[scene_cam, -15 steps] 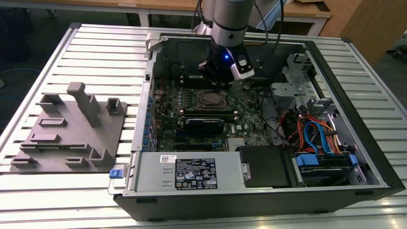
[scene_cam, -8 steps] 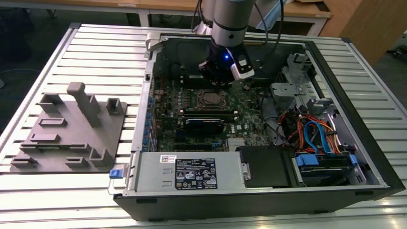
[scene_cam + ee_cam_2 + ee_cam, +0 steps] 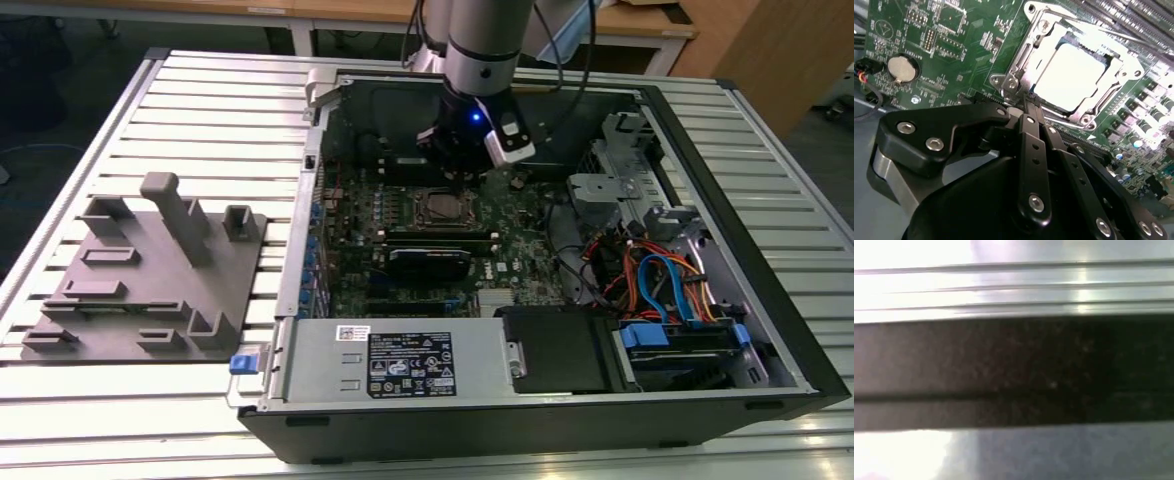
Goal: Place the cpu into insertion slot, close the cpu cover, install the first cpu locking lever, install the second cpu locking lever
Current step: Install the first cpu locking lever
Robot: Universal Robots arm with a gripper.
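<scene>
Green circuit board (image 3: 954, 30), dull silvery cpu (image 3: 1074, 75), windowed metal cpu cover (image 3: 1036, 50)

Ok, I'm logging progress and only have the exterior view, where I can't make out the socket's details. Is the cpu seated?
Observer: Yes. In the second wrist view the cpu lies flat, silvery top up.
Operator: And the cover?
Observer: The cpu cover is down over the chip, which shows through its square window.
Operator: Where exactly is the tool?
Observer: The tool is at one edge of the cover, by a corner. I cannot tell whether it touches.
</scene>
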